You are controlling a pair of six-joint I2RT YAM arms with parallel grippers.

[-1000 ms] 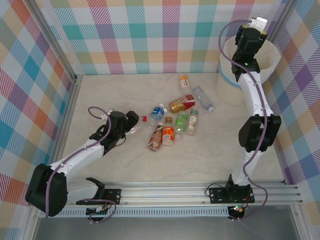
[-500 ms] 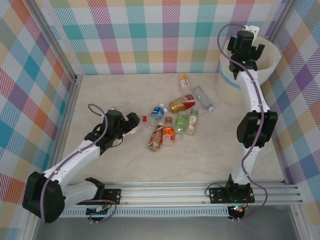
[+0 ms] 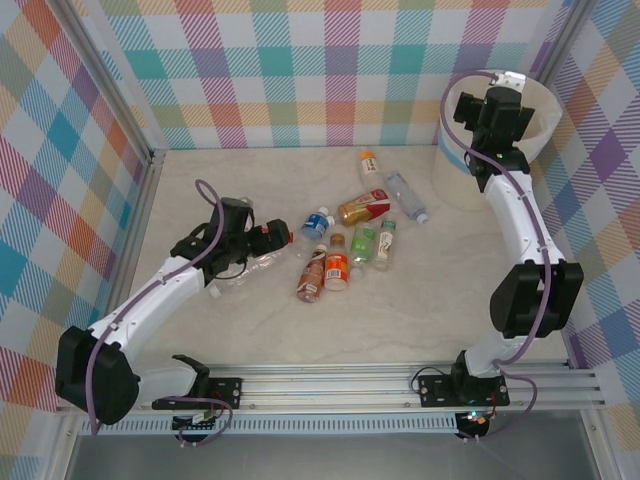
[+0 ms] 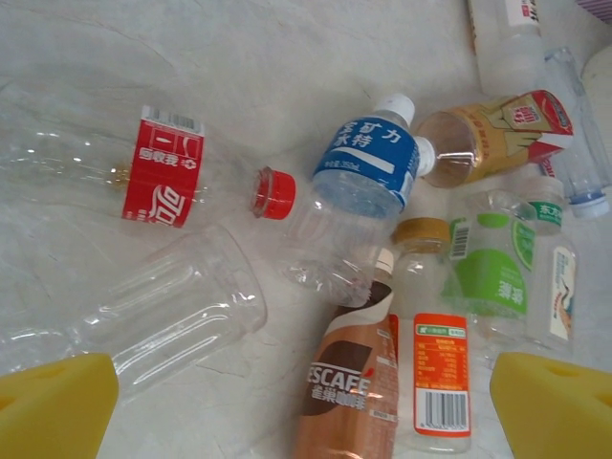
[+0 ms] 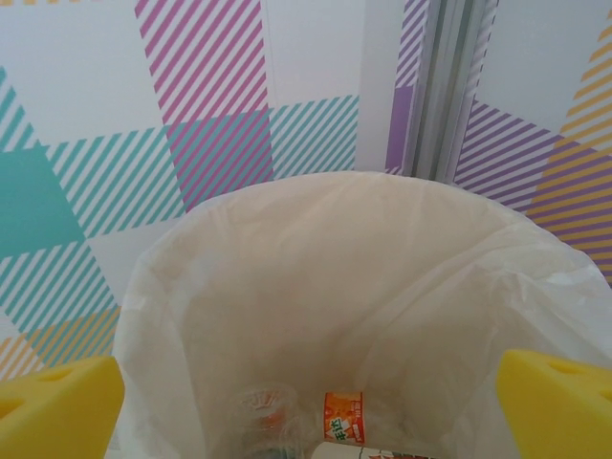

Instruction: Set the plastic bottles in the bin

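Centre your wide-open, empty left end effector (image 4: 304,411) across the clear bottle (image 4: 177,311) before closing; right end effector (image 5: 306,406) hangs open, empty, over the bin (image 5: 316,249).

The right jaws have opened over the bin (image 5: 335,268); the left arm (image 3: 160,290) has stayed over the bottles (image 4: 363,182).

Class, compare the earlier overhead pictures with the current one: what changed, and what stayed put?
The right claw opened above the bin; the pale bottle it held is gone, apparently dropped in. The left claw, open throughout, stayed over the red-capped bottle. The clustered bottles stayed put.
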